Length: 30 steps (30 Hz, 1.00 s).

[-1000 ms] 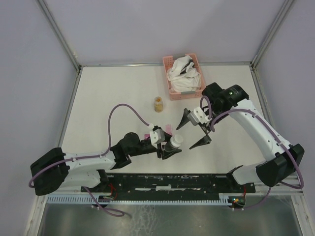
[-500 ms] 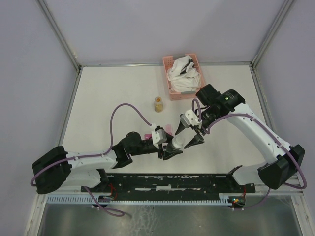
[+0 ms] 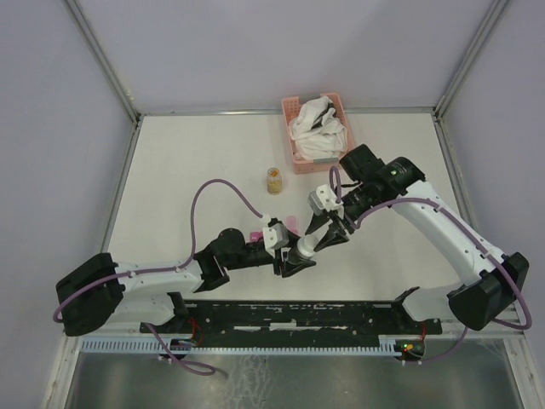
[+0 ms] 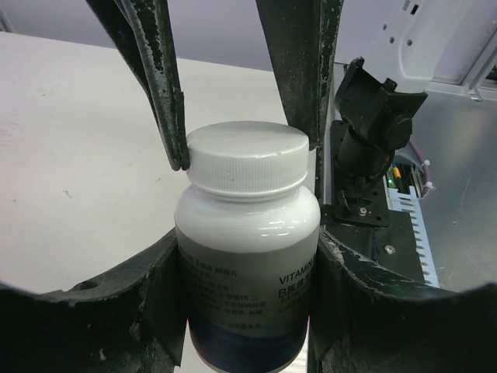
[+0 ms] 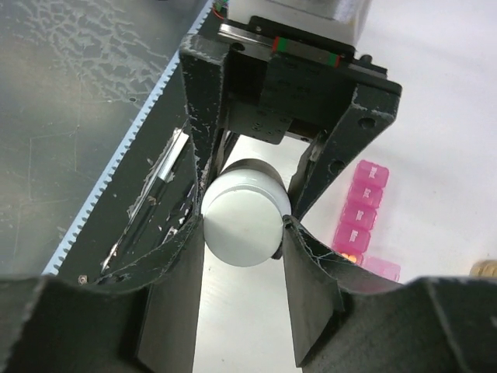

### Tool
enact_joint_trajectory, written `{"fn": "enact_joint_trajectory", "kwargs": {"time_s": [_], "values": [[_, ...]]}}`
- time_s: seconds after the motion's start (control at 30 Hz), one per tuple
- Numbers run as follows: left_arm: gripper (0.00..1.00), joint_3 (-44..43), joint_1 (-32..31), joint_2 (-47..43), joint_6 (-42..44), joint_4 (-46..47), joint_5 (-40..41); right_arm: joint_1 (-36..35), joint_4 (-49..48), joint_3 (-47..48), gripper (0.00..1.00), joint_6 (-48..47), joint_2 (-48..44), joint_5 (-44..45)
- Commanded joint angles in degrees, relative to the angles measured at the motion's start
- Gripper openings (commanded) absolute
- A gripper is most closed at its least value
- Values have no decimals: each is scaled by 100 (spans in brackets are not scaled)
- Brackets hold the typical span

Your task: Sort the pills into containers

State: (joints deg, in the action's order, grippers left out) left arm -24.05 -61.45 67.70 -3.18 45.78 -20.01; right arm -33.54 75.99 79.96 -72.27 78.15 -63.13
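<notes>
Left gripper (image 4: pixel 248 311) is clutching the white plastic vitamin bottle (image 4: pixel 247 256) by its body, neck pointing straight at the right gripper (image 5: pixel 242 221), which is pinching the white screw cap (image 5: pixel 242 225); the magenta-pink plastic pill-box strip (image 5: pixel 361 214) is sitting just beside.

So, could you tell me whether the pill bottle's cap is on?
On: the white cap sits atop the bottle in the left wrist view.

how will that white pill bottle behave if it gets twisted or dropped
Likely stiff: the bottle looks like hard glossy plastic, so it may slip in the left gripper. Its ribbed cap should grip better. Round, so probably rolls if laid down.
</notes>
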Motion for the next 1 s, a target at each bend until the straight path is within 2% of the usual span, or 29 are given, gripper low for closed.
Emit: {"fn": "enact_joint_trajectory", "kwargs": {"time_s": [0.0,0.13,0.3,0.47,0.63,0.7,0.77,0.87,0.97], "values": [[3,-149,32,8,-193,612,471,-22,-1479,-357,32,1867,-297,341],[3,-158,28,155,-187,817,1161,-27,-2725,-701,22,3763,-384,932],[3,-414,15,614,-73,1118,2564,-30,-4008,-1093,11,6110,-346,2083],[3,-777,13,1228,466,1492,3717,-32,-3905,-946,1,7703,162,3311],[3,-1106,18,1808,766,1873,4482,-48,-4217,-1210,5,9262,391,4624],[3,-1261,16,1990,777,1872,4453,-48,-4396,-1303,15,9558,435,4574],[3,-1334,19,2127,748,1872,4349,-54,-4555,-1296,37,9604,517,4249],[3,-1244,27,2188,661,1858,4088,-29,-4744,-1246,62,9396,426,3960],[3,-959,28,2031,528,1751,3642,217,-4948,-1254,85,8749,12,3684]]}}
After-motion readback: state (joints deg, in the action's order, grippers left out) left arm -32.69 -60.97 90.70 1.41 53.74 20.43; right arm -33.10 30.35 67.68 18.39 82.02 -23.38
